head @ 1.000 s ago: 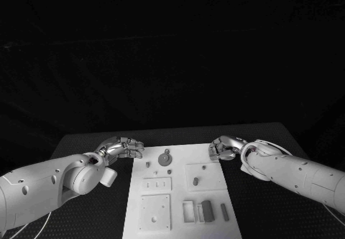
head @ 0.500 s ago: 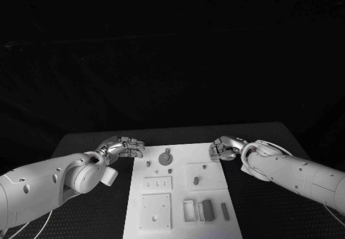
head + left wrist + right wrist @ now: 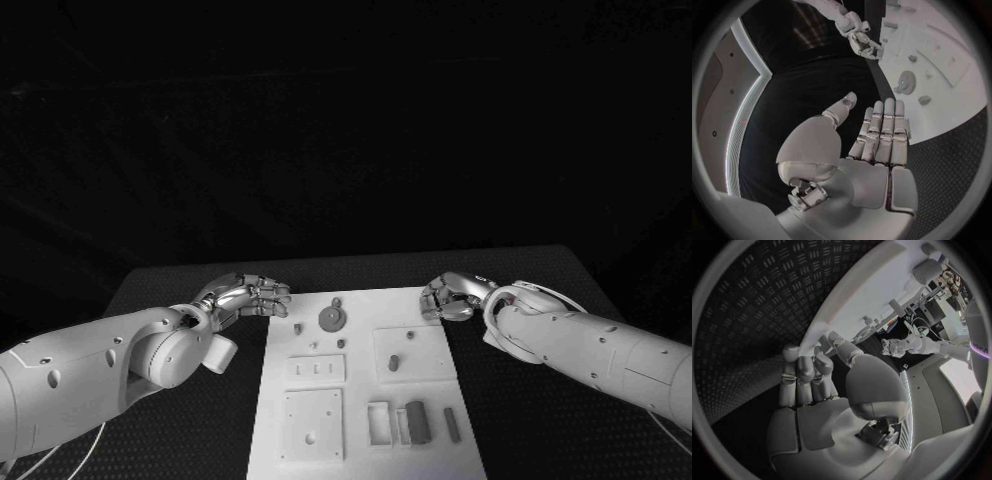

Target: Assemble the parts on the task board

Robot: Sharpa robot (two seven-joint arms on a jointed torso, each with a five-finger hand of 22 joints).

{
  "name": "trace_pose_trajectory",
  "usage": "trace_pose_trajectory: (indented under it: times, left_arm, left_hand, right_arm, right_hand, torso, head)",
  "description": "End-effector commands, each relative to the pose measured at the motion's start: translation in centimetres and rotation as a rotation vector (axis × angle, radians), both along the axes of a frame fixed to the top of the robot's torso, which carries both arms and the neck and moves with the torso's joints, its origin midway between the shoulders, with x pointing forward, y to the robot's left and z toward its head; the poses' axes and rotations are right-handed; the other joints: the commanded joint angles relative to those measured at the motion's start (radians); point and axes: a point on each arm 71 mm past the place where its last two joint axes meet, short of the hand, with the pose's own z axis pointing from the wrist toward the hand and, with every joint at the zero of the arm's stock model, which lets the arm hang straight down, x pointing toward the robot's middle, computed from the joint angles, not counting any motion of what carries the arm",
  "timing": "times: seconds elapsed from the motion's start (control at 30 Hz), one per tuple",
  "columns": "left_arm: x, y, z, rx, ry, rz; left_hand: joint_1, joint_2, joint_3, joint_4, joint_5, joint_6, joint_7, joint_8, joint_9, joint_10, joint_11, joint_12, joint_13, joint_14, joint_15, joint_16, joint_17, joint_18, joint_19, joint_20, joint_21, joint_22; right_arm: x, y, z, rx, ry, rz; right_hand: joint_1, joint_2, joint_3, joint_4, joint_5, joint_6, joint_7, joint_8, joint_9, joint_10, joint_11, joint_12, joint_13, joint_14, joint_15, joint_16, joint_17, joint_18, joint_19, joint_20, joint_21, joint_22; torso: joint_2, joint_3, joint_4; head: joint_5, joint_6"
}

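Observation:
The white task board (image 3: 364, 388) lies in the middle of the table. Near its far end a grey gear (image 3: 330, 319) lies flat, with small pegs (image 3: 343, 344) around it. Two grey blocks (image 3: 417, 422) lie at the near end beside a frame. My left hand (image 3: 242, 297) hovers at the board's far left corner, its fingers (image 3: 882, 131) straight and side by side, the thumb apart, holding nothing. My right hand (image 3: 450, 298) is at the far right corner, and its fingertips (image 3: 804, 362) reach the board's edge (image 3: 856, 299) with nothing in them. The gear (image 3: 906, 81) also shows past the left hand.
Raised square plates (image 3: 312, 426) with holes sit on the board's near left and middle right (image 3: 411, 352). Black ribbed tabletop (image 3: 173, 430) runs along both long sides of the board. Both forearms lie over the table's side strips.

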Motion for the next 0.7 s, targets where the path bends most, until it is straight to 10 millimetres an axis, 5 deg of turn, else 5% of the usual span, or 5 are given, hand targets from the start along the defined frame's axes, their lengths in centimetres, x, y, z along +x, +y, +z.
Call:
trace_pose_trajectory:
  times: [0.03, 0.7]
  left_arm:
    - [-0.08, -0.23, 0.08, -0.007, -0.001, -0.02]
    - [-0.11, -0.22, 0.08, -0.008, 0.001, -0.022]
  left_hand:
    - [-0.006, -0.008, -0.003, -0.001, 0.004, -0.006, 0.014, -0.006, -0.001, -0.004, 0.001, -0.003, -0.001, 0.008, 0.0, -0.005, 0.001, -0.001, 0.005, -0.003, -0.005, 0.002]
    - [-0.007, -0.008, -0.004, -0.001, 0.004, -0.006, 0.014, -0.006, -0.001, -0.005, 0.002, -0.004, -0.001, 0.008, 0.001, -0.006, 0.002, -0.001, 0.005, -0.003, -0.006, 0.002]
  right_arm:
    - [-0.01, 0.11, 0.04, -0.003, -0.012, 0.003]
    - [0.04, 0.48, 0.04, -0.001, -0.014, 0.005]
  right_hand:
    - [0.001, 0.009, -0.003, -0.003, 0.003, 0.007, 0.001, 0.005, 0.001, 0.003, -0.006, 0.005, 0.0, 0.006, -0.004, 0.006, 0.001, 0.026, 0.003, 0.003, 0.001, 0.019]
    - [-0.001, 0.02, -0.001, -0.003, 0.003, 0.029, -0.007, 0.015, 0.007, 0.007, -0.014, 0.006, 0.0, 0.015, -0.011, 0.01, 0.008, 0.026, 0.004, 0.001, 0.004, 0.018]
  torso:
    - [0.0, 0.0001, 0.0005]
    - [0.0, 0.0003, -0.0004]
  head:
    - [0.001, -0.002]
    - [0.006, -0.005]
